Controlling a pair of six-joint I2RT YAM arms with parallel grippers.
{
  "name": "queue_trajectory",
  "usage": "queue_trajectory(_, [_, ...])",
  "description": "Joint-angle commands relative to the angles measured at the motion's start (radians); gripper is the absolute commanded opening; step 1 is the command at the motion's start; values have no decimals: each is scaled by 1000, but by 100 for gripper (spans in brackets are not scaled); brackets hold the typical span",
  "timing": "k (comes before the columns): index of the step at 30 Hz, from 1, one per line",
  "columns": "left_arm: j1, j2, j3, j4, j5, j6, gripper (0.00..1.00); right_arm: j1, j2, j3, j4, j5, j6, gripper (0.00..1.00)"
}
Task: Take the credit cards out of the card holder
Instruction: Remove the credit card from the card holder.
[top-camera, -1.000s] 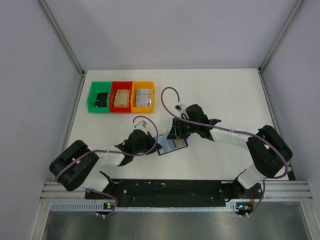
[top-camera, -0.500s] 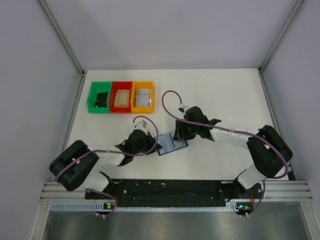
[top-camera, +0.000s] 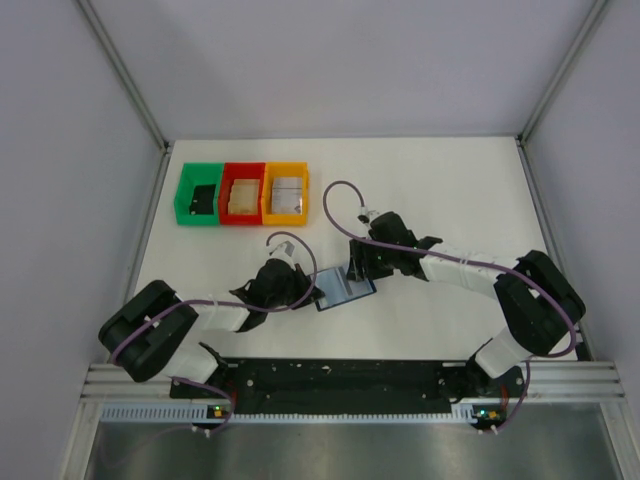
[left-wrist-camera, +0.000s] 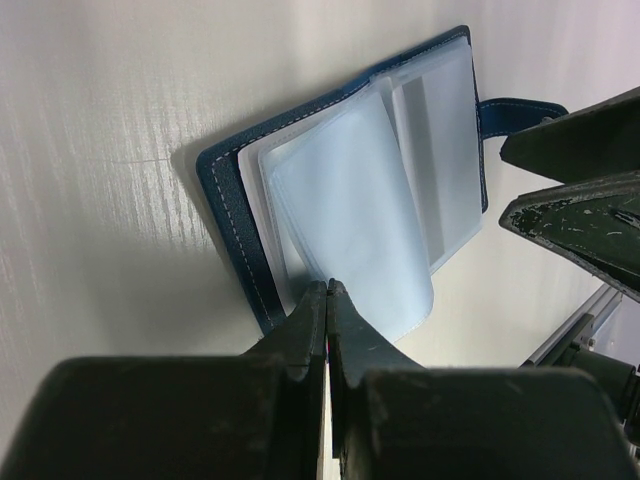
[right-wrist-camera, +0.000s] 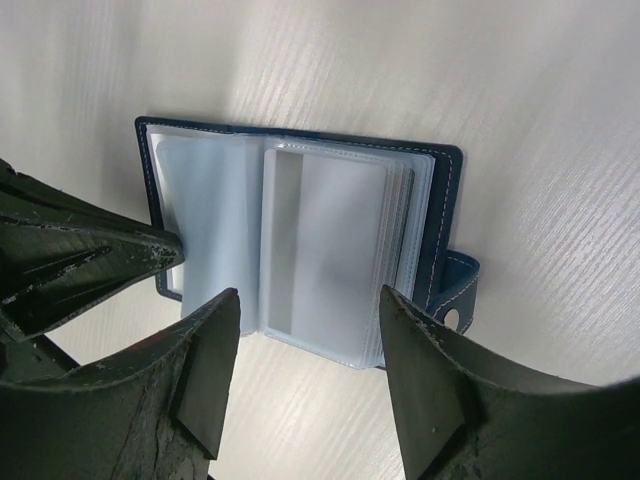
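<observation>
From above, the card holder (top-camera: 346, 290) lies open on the white table (top-camera: 440, 190), near the front and between the two arms. The left gripper (top-camera: 311, 290) reaches its left edge from the side. The right gripper (top-camera: 357, 268) comes down on its far right part. Well apart at the back left, a green bin (top-camera: 198, 196), a red bin (top-camera: 242, 193) and an orange bin (top-camera: 286, 193) stand side by side in a row.

Looking along the left wrist, the left gripper (left-wrist-camera: 328, 291) has its two fingers pressed together, with no gap. Their tips sit right at the near edge of a clear plastic sleeve (left-wrist-camera: 350, 220) that curls up out of the dark blue card holder (left-wrist-camera: 225, 200). I cannot tell whether anything is pinched between them. The holder's strap (left-wrist-camera: 515, 108) sticks out on the far side, and the dark right gripper (left-wrist-camera: 575, 205) hangs just beyond it.

From the right wrist, the right gripper (right-wrist-camera: 310, 300) has its jaws standing well apart, one on each side of the stack of sleeves on the card holder (right-wrist-camera: 440, 230), and they grip nothing. A pale grey credit card (right-wrist-camera: 330, 250) lies inside the top sleeve. The strap with its snap (right-wrist-camera: 457, 292) lies at the right. The left gripper (right-wrist-camera: 90, 255) touches the holder's left page with its tip.
</observation>
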Motion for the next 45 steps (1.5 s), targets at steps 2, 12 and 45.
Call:
queue_trajectory(2, [2, 0, 14, 31, 13, 10, 0, 15, -6, 50, 19, -8, -17, 57])
queue_trajectory(12, [2, 1, 15, 34, 16, 12, 0, 15, 52, 59, 43, -48, -14, 54])
queue_trajectory(45, [1, 15, 11, 47, 28, 9, 0, 15, 57, 36, 200, -230, 79, 50])
